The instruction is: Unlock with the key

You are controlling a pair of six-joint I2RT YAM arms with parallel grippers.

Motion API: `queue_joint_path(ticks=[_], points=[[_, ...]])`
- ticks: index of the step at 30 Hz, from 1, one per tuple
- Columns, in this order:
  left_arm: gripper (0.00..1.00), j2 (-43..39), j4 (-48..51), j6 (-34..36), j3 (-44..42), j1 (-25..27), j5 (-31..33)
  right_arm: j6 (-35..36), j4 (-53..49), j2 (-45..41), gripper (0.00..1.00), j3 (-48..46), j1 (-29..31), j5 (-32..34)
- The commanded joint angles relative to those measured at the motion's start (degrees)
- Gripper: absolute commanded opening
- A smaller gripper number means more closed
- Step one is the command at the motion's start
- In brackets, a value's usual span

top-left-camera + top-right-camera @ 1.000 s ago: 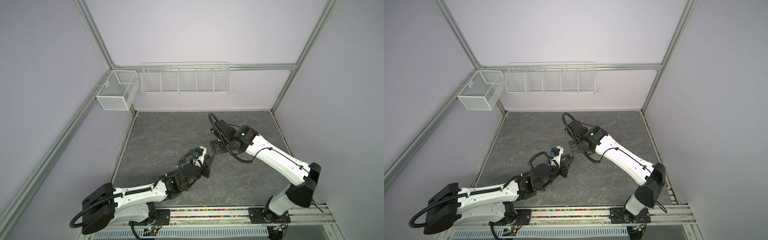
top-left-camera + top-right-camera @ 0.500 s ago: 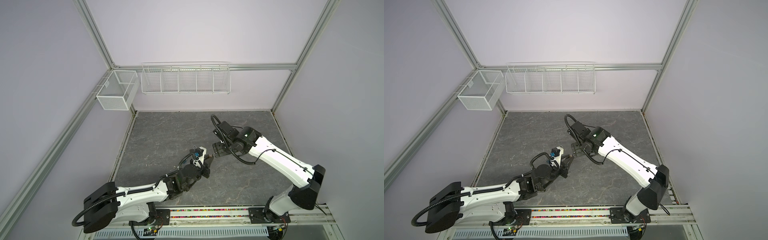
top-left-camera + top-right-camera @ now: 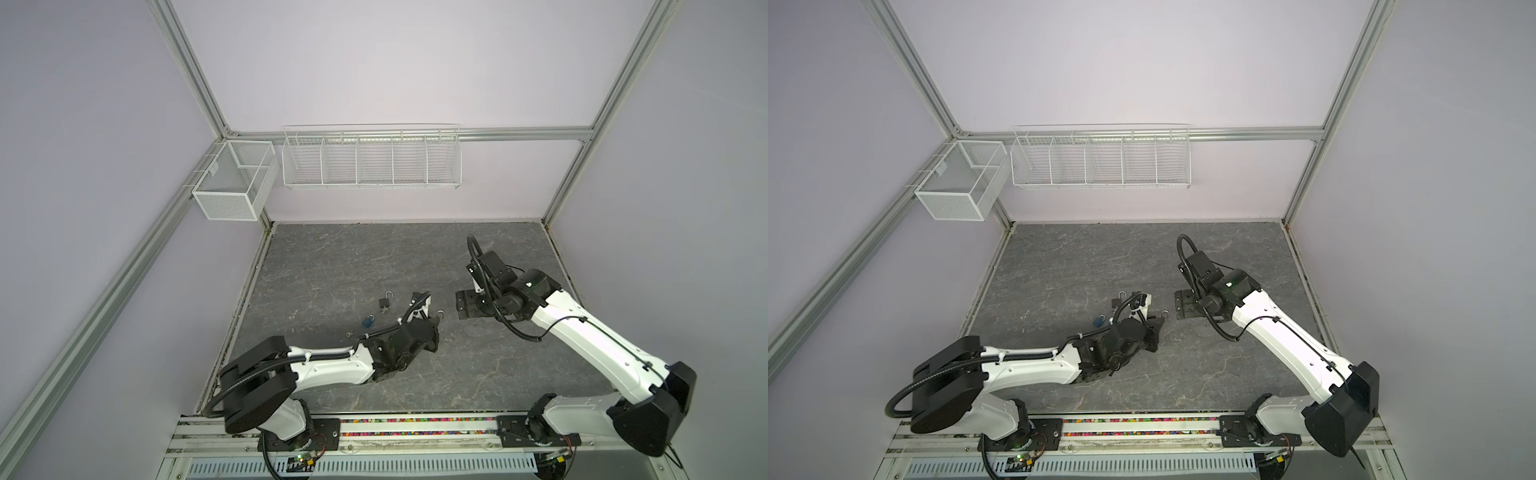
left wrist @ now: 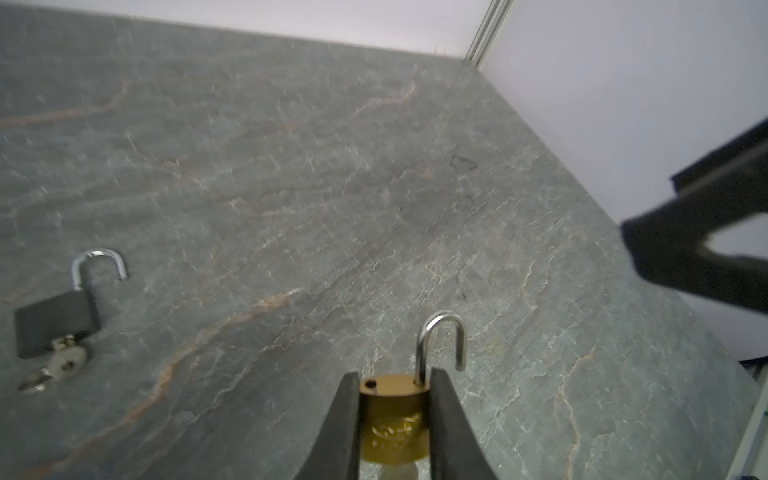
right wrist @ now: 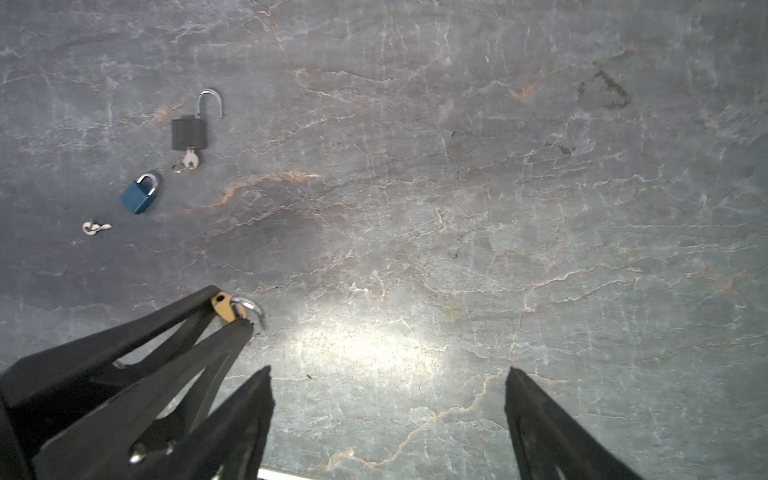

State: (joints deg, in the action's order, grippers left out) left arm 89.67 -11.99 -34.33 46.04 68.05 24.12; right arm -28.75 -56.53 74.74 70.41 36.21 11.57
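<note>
The right gripper has been drawn back from the brass padlock and spread wide, empty. The padlock is clamped in the left gripper over the table, shackle sprung open: it is judged unlocked

Left gripper is low over the grey table, with a small padlock at its tip, shackle showing. Right gripper is near, not touching. Black padlock, blue padlock and key lie to the left.
</note>
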Motion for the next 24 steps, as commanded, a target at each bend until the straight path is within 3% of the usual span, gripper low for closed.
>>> queue_joint_path(ticks=[1,8,14,21,24], points=[[0.0,5.4,13.8,-12.1,6.1,-0.2,0.1,-1.7,5.5,-1.9,0.9,-4.5,-3.9,-4.8],[0.0,18.8,37.0,-19.7,23.7,-4.4,-4.6,-1.9,10.3,-4.1,0.91,-11.9,-13.2,-10.4],[0.0,24.2,39.9,-21.5,28.6,-6.7,-8.6,-1.2,11.8,-4.5,0.91,-14.3,-16.8,-12.1],[0.01,26.9,43.9,-23.0,32.1,-7.1,-8.8,-0.5,11.8,-4.4,0.91,-14.7,-17.1,-12.4],[0.23,26.1,44.2,-23.7,31.8,-7.5,-9.0,-0.1,11.9,-4.2,0.91,-14.4,-16.7,-13.2]])
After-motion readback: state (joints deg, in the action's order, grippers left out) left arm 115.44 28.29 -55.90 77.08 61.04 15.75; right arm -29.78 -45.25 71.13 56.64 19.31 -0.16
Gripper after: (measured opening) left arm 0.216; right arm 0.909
